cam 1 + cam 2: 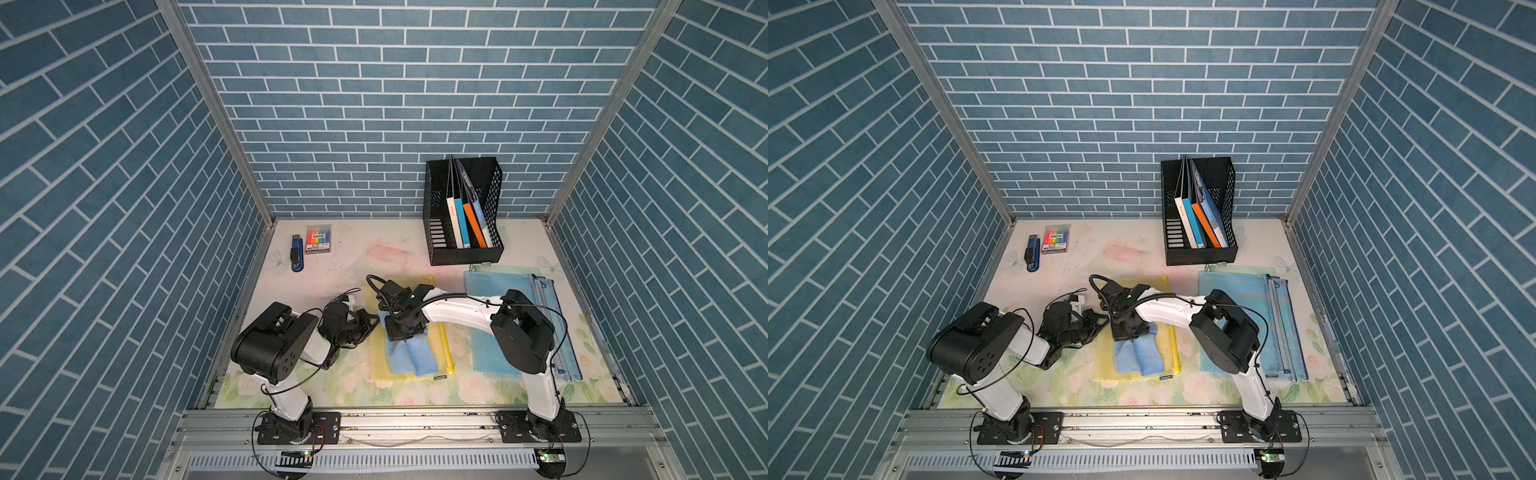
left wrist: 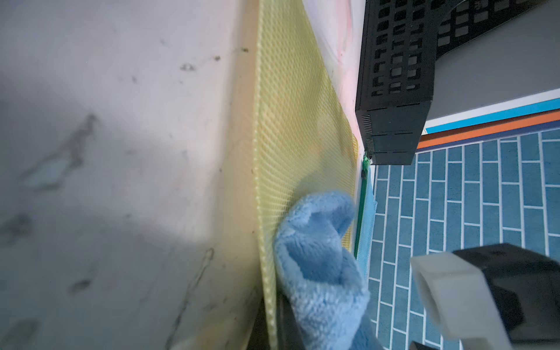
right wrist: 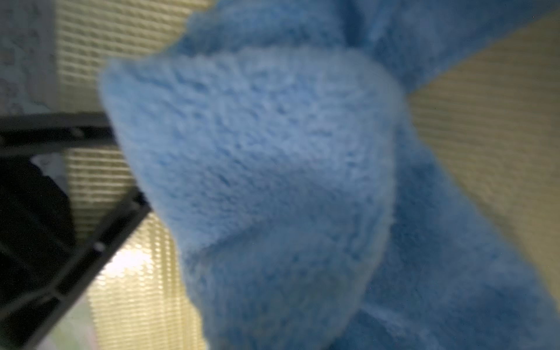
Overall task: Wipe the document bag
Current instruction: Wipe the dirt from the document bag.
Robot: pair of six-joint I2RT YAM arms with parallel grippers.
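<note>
Blue brick-pattern panels cover the back wall (image 1: 374,104), left wall (image 1: 83,208) and right wall (image 1: 685,208) of the work cell, which meet at bare aluminium posts (image 1: 216,112). The tabletop (image 1: 386,253) carries a pale floral print of pink blooms and green leaves; dark scuff marks (image 2: 81,136) show in the left wrist view. A black mesh file rack (image 1: 436,216) of upright books stands near the back wall, right of centre. A blue stapler (image 1: 296,253) and a marker pack (image 1: 318,240) lie just beside each other near the rear left corner. An aluminium rail (image 1: 415,424) and a slotted cable duct (image 1: 415,459) run along the front. Light is even, shadows soft.
</note>
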